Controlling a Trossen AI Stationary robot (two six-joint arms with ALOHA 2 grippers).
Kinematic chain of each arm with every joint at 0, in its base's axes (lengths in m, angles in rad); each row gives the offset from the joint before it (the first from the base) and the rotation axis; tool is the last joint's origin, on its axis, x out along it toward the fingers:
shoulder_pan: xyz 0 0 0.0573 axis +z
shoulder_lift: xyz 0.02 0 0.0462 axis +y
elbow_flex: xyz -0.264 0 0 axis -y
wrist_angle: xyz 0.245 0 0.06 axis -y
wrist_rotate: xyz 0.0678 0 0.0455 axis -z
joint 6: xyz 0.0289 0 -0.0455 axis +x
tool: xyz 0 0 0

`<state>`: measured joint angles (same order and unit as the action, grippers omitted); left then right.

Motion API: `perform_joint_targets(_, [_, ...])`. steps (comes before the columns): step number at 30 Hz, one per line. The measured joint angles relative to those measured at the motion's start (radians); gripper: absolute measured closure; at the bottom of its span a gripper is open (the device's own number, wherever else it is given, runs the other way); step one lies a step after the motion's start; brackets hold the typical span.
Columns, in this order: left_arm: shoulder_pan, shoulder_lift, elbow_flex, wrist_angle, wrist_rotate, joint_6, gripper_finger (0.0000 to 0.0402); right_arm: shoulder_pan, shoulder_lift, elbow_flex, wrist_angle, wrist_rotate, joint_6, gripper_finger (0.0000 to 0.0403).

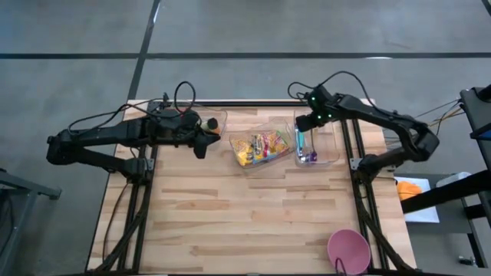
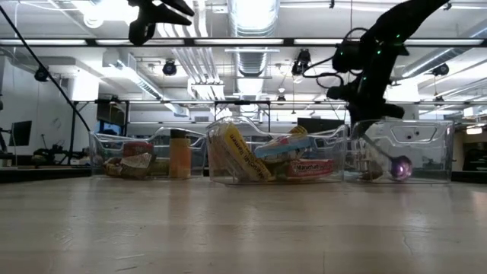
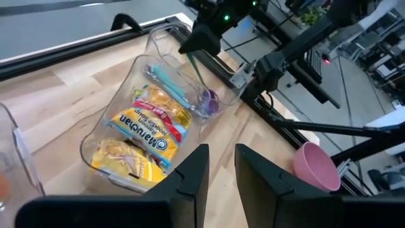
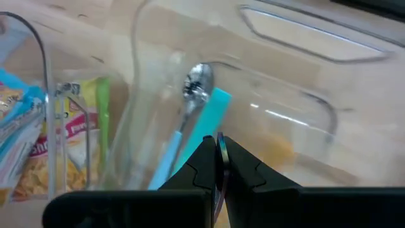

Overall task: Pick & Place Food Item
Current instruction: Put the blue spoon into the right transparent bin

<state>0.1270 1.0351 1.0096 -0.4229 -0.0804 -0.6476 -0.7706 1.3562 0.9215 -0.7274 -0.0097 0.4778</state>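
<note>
Three clear bins stand in a row at the table's far side. The middle bin (image 1: pixel 261 147) holds yellow noodle packets (image 3: pixel 147 133) and other food packs. The right bin (image 1: pixel 326 146) holds a blue-handled spoon (image 4: pixel 190 107) and a purple item (image 3: pixel 209 100). The left bin (image 1: pixel 217 121) holds orange items (image 2: pixel 137 161). My right gripper (image 4: pixel 218 151) is shut and points steeply down over the right bin's left end, just above the spoon. My left gripper (image 3: pixel 221 170) hovers high between the left and middle bins, open by a narrow gap with nothing in it.
A pink bowl (image 1: pixel 349 249) sits at the table's near right corner. Bare wooden tabletop (image 1: pixel 245 215) stretches from the bins to the near edge. The bins' upright clear walls stand close to my right gripper.
</note>
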Motion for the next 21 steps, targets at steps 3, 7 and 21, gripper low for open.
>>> perform_joint_targets(3, [0.001, 0.0, 0.0, 0.0, -0.01, 0.0, 0.0315, -0.003, 0.048, 0.0, 0.041, -0.017, 0.005, 0.0396])
perform_joint_targets(7, [0.001, 0.0, 0.0, 0.0, -0.014, -0.001, 0.0315, -0.007, 0.107, 0.001, 0.075, -0.025, 0.013, 0.0396])
perform_joint_targets(21, [0.002, 0.0, 0.0, -0.001, -0.014, -0.008, 0.0315, -0.013, 0.208, 0.001, 0.09, -0.024, 0.012, 0.0395])
